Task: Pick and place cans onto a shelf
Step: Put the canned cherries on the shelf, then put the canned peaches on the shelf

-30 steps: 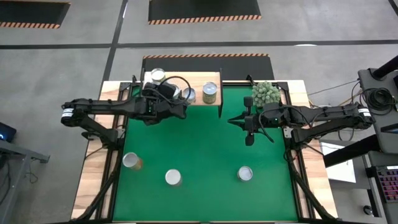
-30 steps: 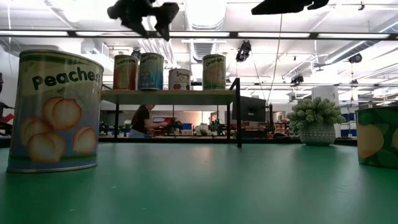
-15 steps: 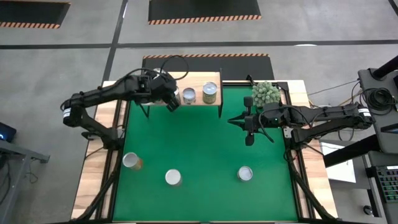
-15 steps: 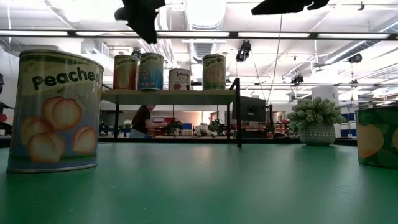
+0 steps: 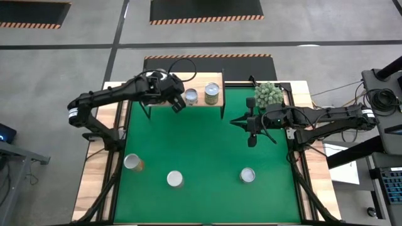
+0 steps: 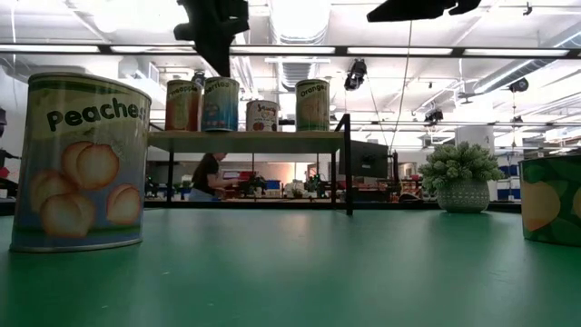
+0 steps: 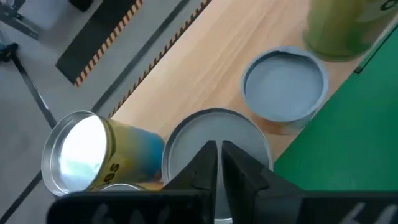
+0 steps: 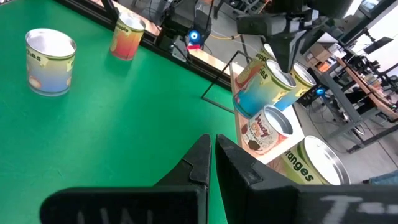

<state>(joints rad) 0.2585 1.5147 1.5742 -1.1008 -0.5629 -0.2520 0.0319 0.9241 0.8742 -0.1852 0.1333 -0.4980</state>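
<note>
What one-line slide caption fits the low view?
Four cans on the shelf, left gripper raised above them, a peaches can waiting on the mat in front.

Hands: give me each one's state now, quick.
Left hand: shut, holding nothing, above the shelf.
Right hand: shut, empty, over the mat.

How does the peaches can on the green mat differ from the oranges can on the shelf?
The peaches can stands on the green mat, while the oranges can stands up on the shelf. In the low view the peaches can sits close to the camera and alone; the oranges can stands at the end of a row of four cans. Both are upright, with fruit-name labels.
</note>
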